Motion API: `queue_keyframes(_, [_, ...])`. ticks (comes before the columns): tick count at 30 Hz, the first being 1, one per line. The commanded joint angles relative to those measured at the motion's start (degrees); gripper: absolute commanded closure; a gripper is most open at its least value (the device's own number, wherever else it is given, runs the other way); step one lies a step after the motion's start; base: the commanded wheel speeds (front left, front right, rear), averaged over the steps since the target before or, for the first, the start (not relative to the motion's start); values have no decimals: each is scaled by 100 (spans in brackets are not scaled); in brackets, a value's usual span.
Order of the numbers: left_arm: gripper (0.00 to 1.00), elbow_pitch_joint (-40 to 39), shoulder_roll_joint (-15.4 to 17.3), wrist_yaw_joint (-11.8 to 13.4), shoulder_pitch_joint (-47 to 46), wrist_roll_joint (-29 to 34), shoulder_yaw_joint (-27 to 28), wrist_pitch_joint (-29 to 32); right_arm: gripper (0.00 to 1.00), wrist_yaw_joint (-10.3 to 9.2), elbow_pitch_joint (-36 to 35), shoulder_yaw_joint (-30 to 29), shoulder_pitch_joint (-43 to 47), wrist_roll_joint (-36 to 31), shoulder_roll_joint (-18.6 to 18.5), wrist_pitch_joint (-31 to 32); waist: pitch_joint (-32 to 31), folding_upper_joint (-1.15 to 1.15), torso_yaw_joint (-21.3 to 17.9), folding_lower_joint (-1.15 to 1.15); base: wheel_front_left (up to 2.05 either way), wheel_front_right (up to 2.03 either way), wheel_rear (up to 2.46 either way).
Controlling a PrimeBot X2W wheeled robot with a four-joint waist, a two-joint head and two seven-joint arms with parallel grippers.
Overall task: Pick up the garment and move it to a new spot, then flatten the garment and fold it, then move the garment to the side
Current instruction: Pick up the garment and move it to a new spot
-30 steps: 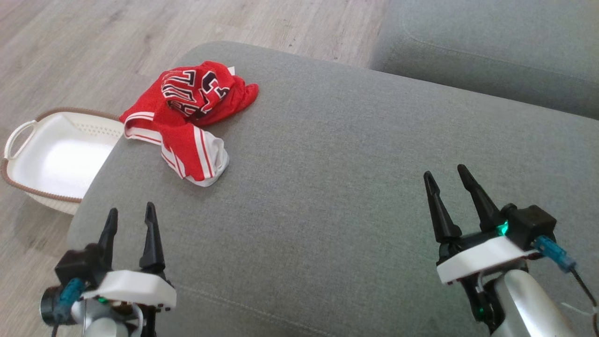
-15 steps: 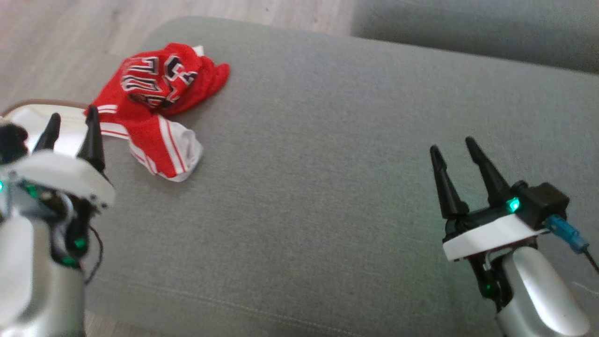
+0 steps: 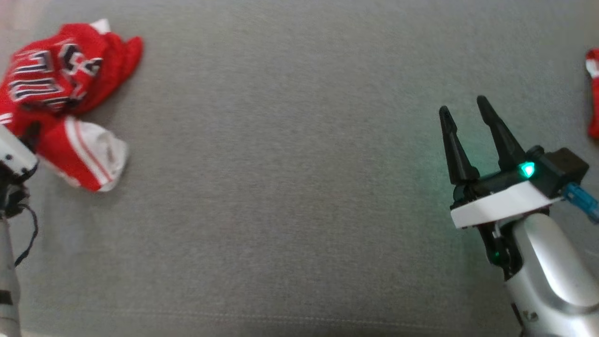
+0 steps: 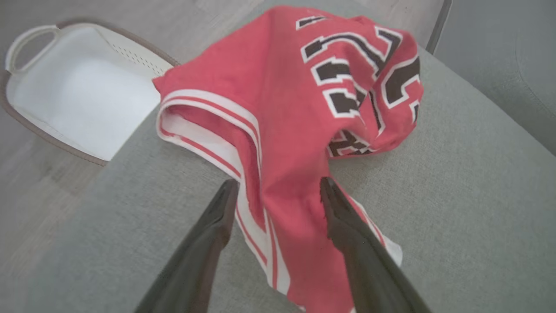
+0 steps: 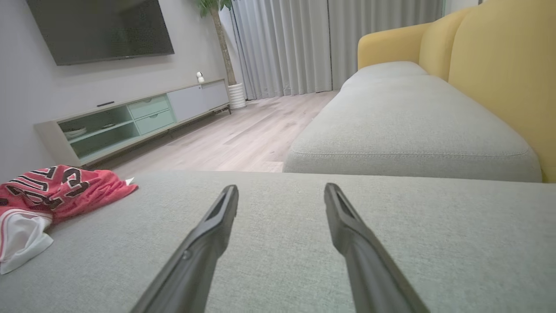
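Since a second ago my left claw (image 4: 278,181) has reached out to the red jersey (image 4: 282,100) crumpled at the left end of the cushion (image 3: 281,187), jaws wide astride a fold, nothing pinched yet, so I judge the pickup comes next; my right claw (image 3: 462,103) idles open.

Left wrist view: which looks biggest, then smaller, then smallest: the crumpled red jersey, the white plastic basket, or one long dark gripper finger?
1. Crumpled red jersey.
2. White plastic basket, partly behind the grey cushion.
3. One long dark finger of the left gripper, enlarged by sitting nearest the camera.
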Motion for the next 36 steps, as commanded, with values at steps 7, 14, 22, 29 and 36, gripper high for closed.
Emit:
queue_keyframes(7, [0, 695, 417, -180, -476, -323, 316, 341, 0, -4, -182, 86, -287, 82, -161, -65, 556, 0, -518, -1, 0, 0, 0])
queue_keyframes(14, [100, 1137, 438, -340, -588, -316, 186, 302, 0, -4, -91, 109, -311, 98, -134, -74, 450, 0, -526, -1, 0, 0, 0])
queue_keyframes(22, [100, 983, 586, -613, -759, -17, -169, -332, 0, -4, 26, 161, -180, 108, 20, -78, -206, 0, -470, -1, 0, 0, 0])
queue_keyframes(29, [100, 554, 677, -777, -938, 203, -594, -582, 0, -4, 122, 185, -7, 116, 223, -79, -786, 0, -567, -1, 0, 0, 0])
queue_keyframes(36, [100, -471, 549, -843, -1182, 52, -1024, -378, 0, -4, 148, 166, 154, 105, 330, -79, -1193, 0, -908, -1, 0, 0, 0])
